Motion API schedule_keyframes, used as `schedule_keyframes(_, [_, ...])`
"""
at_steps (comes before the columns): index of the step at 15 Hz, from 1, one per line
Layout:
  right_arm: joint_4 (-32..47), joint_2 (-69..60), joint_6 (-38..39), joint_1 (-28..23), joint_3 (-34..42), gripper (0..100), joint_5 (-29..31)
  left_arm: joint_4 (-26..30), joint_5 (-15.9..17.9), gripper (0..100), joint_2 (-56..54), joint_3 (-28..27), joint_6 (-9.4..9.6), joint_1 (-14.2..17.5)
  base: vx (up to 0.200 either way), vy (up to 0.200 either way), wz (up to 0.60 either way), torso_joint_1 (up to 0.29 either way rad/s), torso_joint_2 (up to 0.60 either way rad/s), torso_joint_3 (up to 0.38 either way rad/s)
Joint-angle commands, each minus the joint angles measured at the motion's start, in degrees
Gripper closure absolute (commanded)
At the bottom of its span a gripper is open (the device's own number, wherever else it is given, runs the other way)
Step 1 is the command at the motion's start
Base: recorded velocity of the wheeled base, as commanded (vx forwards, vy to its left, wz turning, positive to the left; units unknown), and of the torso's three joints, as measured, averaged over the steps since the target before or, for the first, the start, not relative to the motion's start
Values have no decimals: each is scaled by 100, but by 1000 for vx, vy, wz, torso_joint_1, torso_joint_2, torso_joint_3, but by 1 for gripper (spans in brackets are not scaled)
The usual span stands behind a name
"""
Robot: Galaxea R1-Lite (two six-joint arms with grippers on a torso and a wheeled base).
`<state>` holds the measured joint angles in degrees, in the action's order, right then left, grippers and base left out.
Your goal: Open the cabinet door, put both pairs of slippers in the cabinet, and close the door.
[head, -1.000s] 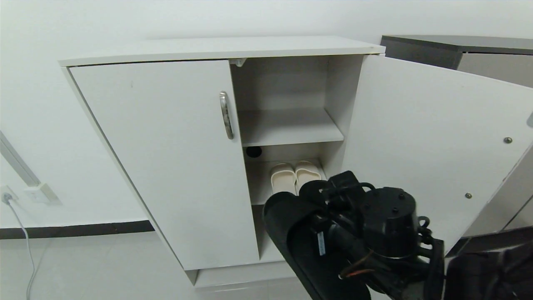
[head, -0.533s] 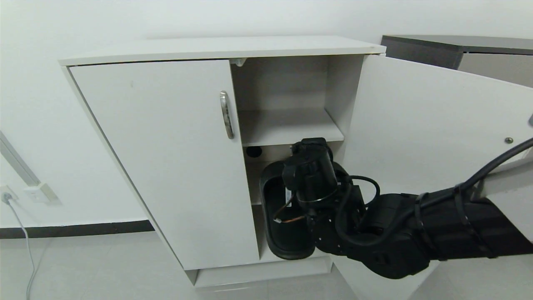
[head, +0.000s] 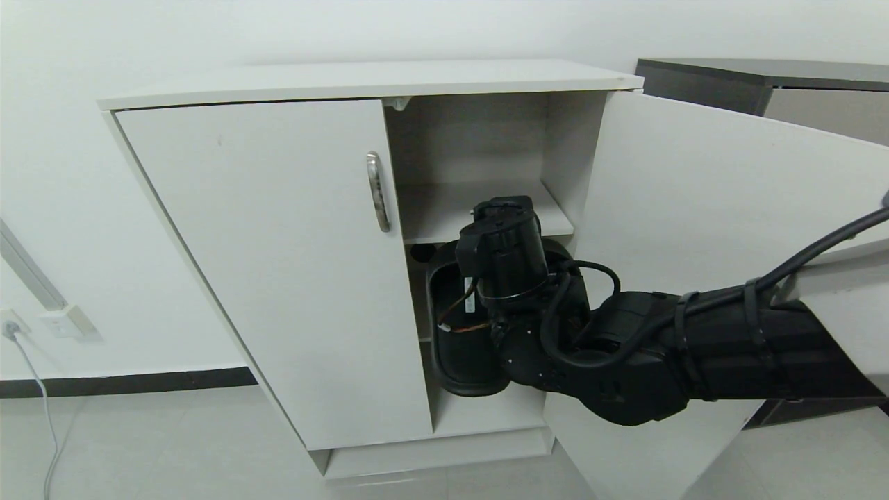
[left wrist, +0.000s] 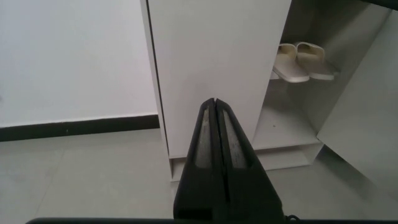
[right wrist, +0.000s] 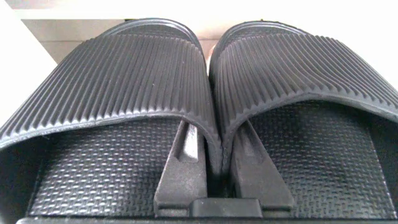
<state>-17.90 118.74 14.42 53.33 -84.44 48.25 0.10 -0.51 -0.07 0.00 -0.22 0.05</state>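
The white cabinet [head: 278,264] has its left door closed and its right door [head: 694,229] swung open. My right gripper [right wrist: 217,155] is shut on the pair of black slippers [right wrist: 205,81], pinching the inner strap edges of both. In the head view the black slippers [head: 451,354] hang toes-up inside the open right half, in front of the middle shelf. The white slippers [left wrist: 305,59] lie side by side on that middle shelf. My left gripper [left wrist: 214,106] is shut and holds nothing, back from the cabinet above the floor.
The upper shelf [head: 430,215] and bottom shelf [head: 479,410] are bare. A metal handle [head: 377,191] is on the closed left door. A grey cabinet [head: 764,83] stands behind the open door. A wall socket with a cable [head: 14,326] is at the far left.
My right arm has carried the black slippers from low in front of the cabinet into the open right half, then a little higher. They now cover the white slippers in the head view.
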Motion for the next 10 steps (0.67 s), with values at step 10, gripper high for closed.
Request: schedule_keyframes(10, [-373, -158, -431, -16, 16, 100, 0, -1, -2, 100, 7, 0, -4, 4, 0, 0, 0, 0, 0, 0])
